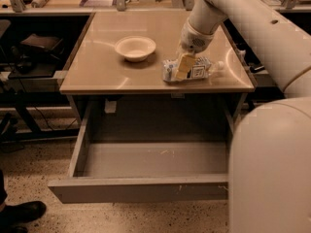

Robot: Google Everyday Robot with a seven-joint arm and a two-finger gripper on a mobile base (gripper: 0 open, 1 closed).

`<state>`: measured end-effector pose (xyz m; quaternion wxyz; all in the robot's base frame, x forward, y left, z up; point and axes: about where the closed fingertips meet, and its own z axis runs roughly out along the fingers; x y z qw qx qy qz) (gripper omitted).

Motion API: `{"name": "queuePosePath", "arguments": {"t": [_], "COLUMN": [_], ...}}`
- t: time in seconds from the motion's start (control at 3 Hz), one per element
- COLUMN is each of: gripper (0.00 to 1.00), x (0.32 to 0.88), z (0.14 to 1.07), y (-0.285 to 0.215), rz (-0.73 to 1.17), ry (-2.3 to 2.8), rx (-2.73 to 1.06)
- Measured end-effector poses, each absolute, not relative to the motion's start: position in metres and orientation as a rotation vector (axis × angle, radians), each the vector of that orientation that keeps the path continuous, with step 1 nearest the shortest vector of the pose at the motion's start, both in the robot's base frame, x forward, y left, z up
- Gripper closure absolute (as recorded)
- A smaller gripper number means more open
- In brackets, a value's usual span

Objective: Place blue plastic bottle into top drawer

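Gripper (184, 70) is down on the bottle (200, 72) lying on the table (97, 72); whether it grips cannot be told. Drawer (141, 189) below stands pulled open

Gripper down on the bottle, drawer open below

The robot's two-finger gripper (183, 71) sits at the small clear crinkled blue plastic bottle (200, 73), which lies on its side near the front right of the tan tabletop (107, 72). A cream round bowl (135, 48) stands to its left, apart. The wide grey metal top drawer (136, 191) is pulled out underneath.
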<state>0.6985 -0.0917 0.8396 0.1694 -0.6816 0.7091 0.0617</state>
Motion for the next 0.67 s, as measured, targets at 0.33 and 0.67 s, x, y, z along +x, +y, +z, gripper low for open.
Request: {"name": "queuePosePath", "arguments": {"t": [0.33, 0.67], "gripper": [1.0, 1.0], "x": [0.667, 0.63], "z": [0.886, 0.942], "y": [-0.089, -0.077], "rz": [0.077, -0.09], "ry": [2.017, 1.997], "rx": [-1.783, -1.603]}}
